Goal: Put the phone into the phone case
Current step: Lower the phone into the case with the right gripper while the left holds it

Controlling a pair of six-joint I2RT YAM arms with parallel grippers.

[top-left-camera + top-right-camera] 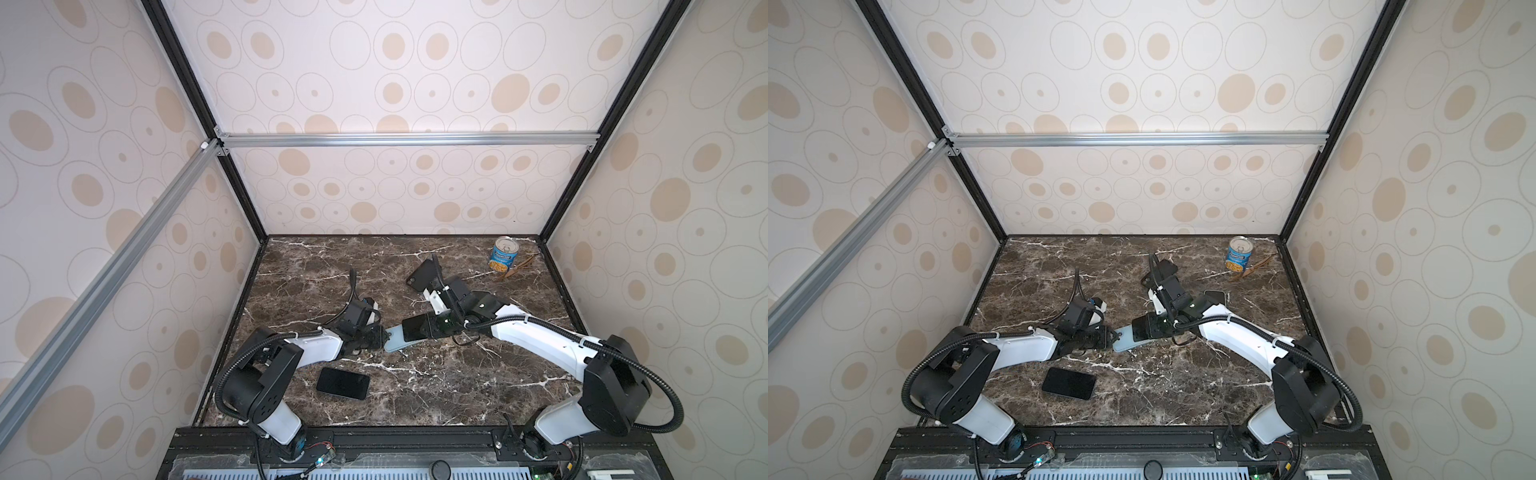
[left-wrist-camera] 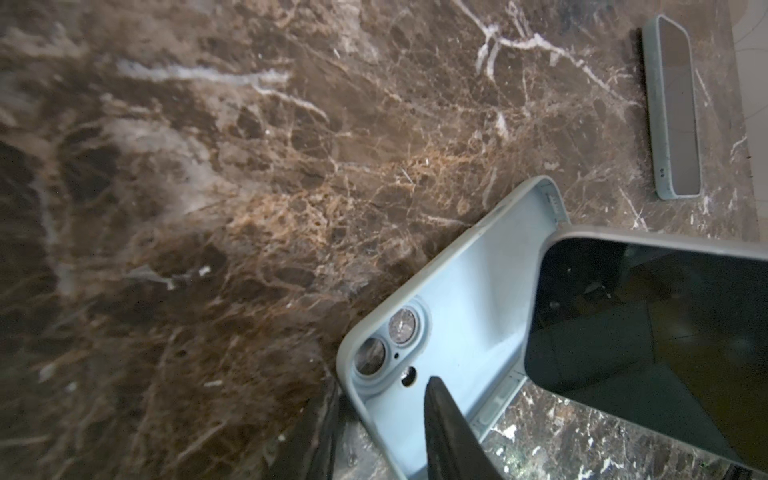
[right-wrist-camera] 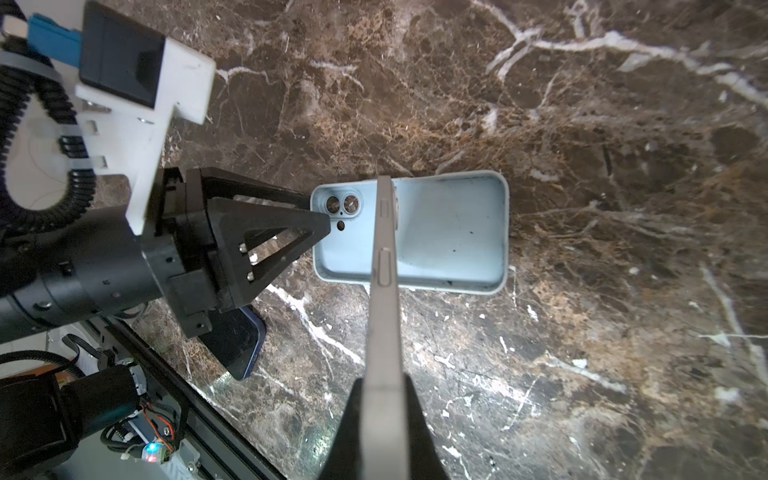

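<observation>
In both top views the right tool (image 1: 431,328) pinches the phone (image 1: 413,328), tilted above the case (image 1: 394,344). The can (image 1: 505,255), far behind the case, has words too blurry to read.

Left wrist: the left tool (image 2: 380,390) sits astride the case's camera end (squeezing? cannot tell).

Right wrist: the phone's tip points at the case's middle, not its end, so it could jam.

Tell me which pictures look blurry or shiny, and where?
Left wrist view: the marble tabletop smears into blur away from the blue case; the phone screen mirrors dim shapes. Right wrist view: case sharp, phone edge near the lens soft. Both top views: even light, faint shadows.
</observation>
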